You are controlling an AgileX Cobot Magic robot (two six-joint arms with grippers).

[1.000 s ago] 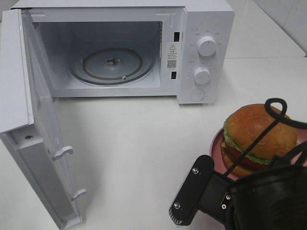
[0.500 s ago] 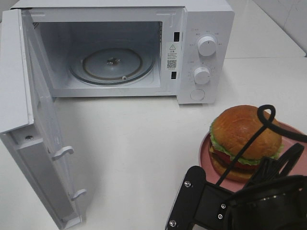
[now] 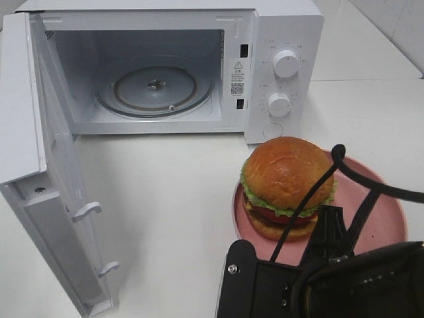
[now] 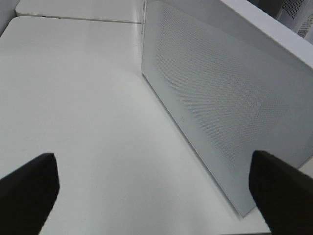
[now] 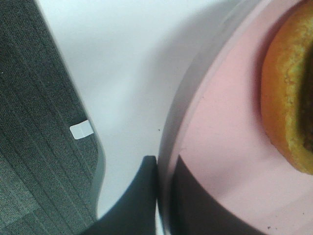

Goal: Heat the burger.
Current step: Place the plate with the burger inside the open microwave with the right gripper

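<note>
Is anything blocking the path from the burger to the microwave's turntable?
Nothing visible does. The burger sits on its pink plate front-right of the opening; the door is swung wide left, the glass turntable bare.

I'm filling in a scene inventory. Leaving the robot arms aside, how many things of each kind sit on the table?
microwave: 1
burger: 1
pink plate: 1
Total: 3
</note>
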